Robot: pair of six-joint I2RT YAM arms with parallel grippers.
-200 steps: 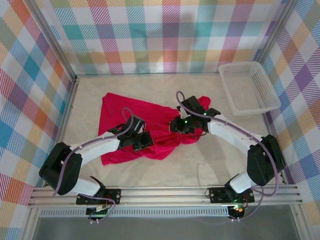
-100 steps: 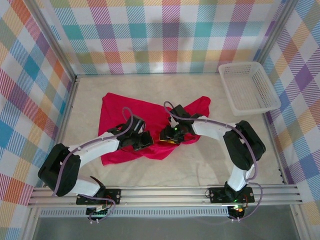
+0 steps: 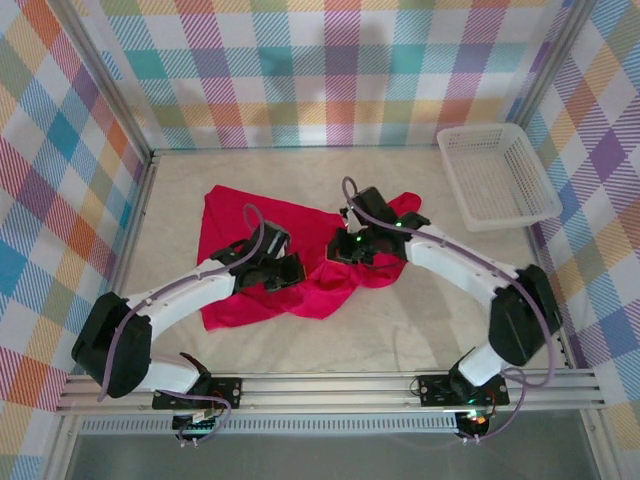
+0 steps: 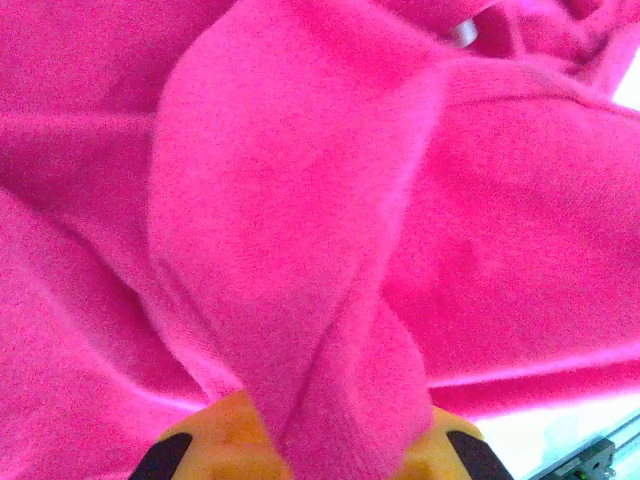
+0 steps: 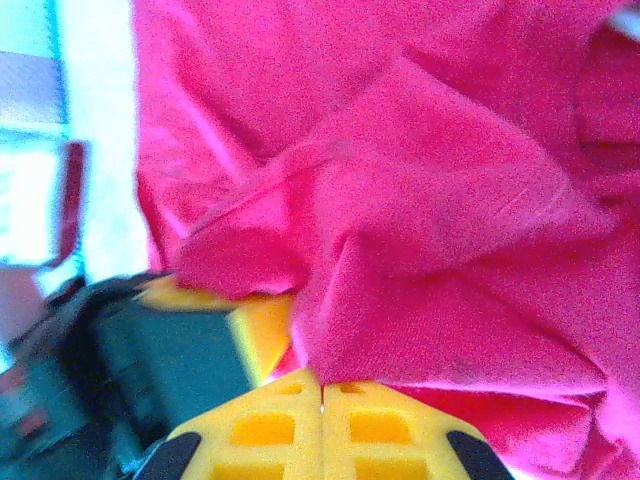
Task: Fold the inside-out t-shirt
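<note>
Two arms reached in from the near edge of the counter [image 3: 400, 325], the left arm [image 3: 180, 295] and the right arm [image 3: 460, 265], and both hands came together over one shirt [image 3: 245, 225]. That single red shirt lay rumpled at the middle of the counter, spread widest toward the left, with one flap running out to the far right.

The left hand [image 3: 288, 272] sat on the near part of the cloth, fully closed. Its wrist view showed a thick fold of shirt [image 4: 300, 220] rising from between its two yellow fingers [image 4: 205, 442], so it had the cloth gripped.

Close beside it, to the right, the right hand [image 3: 338, 250] was closed as well. In its own wrist view the right hand [image 5: 322, 398] had its two fingers pressed flat together, and a ridge of shirt [image 5: 450, 200] was pinched at their tips. The left hand [image 5: 200, 335] showed there too, dark-bodied with one yellow finger visible, just to the side.

Farther back, one white basket [image 3: 480, 131] stood in the far right corner, well apart from the shirt. Three plaid walls closed in the counter.
</note>
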